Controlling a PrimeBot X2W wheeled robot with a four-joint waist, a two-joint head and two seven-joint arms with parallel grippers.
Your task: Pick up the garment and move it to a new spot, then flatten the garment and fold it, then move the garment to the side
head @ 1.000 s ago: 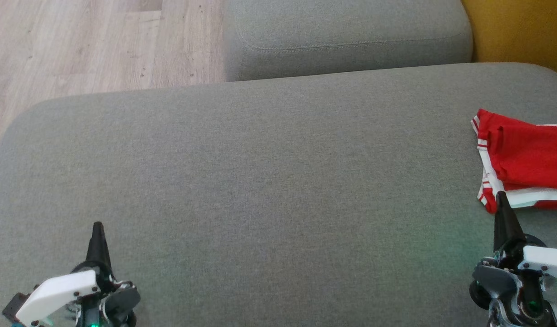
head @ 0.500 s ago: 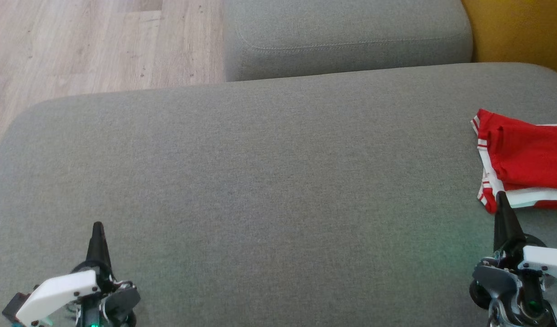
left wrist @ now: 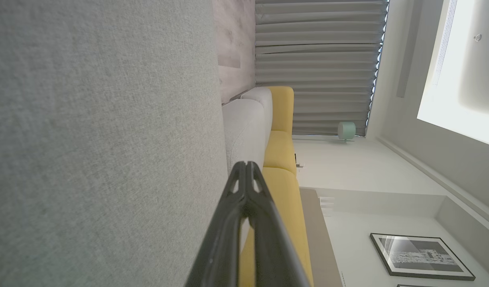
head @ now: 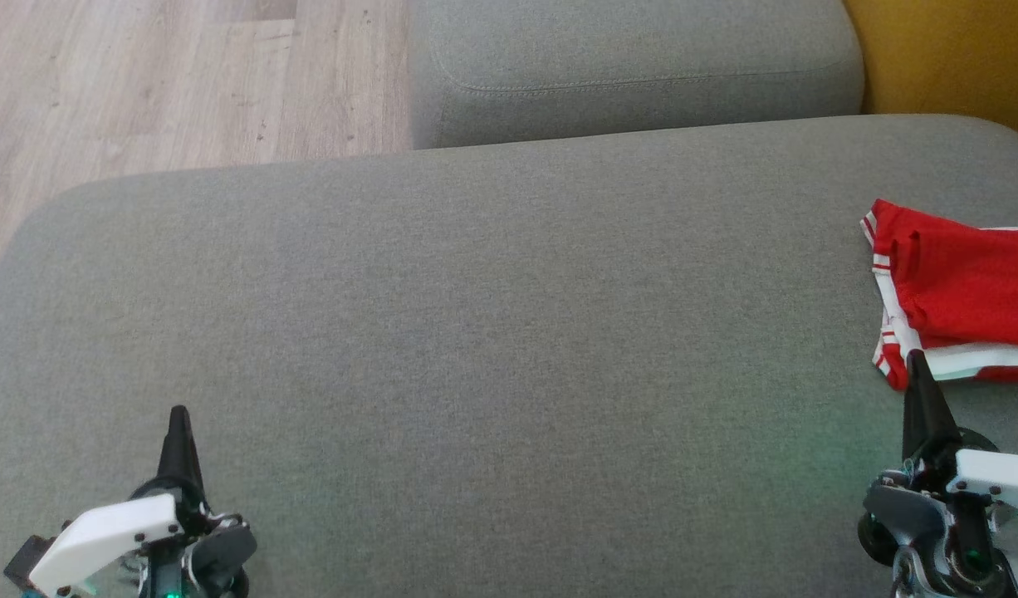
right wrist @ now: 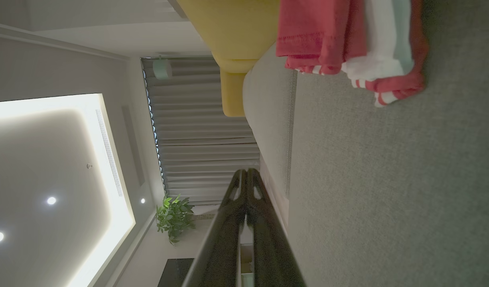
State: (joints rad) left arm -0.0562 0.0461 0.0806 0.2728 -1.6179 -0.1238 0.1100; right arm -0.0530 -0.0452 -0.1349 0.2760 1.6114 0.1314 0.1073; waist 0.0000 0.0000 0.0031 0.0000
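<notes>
The garment (head: 961, 295) is red with white stripes and lies folded at the right edge of the big grey cushion (head: 492, 349); it also lies at the top of the right wrist view as the garment (right wrist: 348, 40). My right gripper (head: 916, 359) is shut and empty, its tip just in front of the garment's near hem. My left gripper (head: 178, 413) is shut and empty at the lower left, far from the garment. Each wrist view has its own fingers pressed together: left gripper (left wrist: 246, 164), right gripper (right wrist: 246, 171).
A second grey cushion (head: 633, 66) stands behind the big one. Wooden floor (head: 160, 83) lies at the upper left and a yellow seat (head: 957, 58) at the upper right. The broad grey surface between the two grippers is bare.
</notes>
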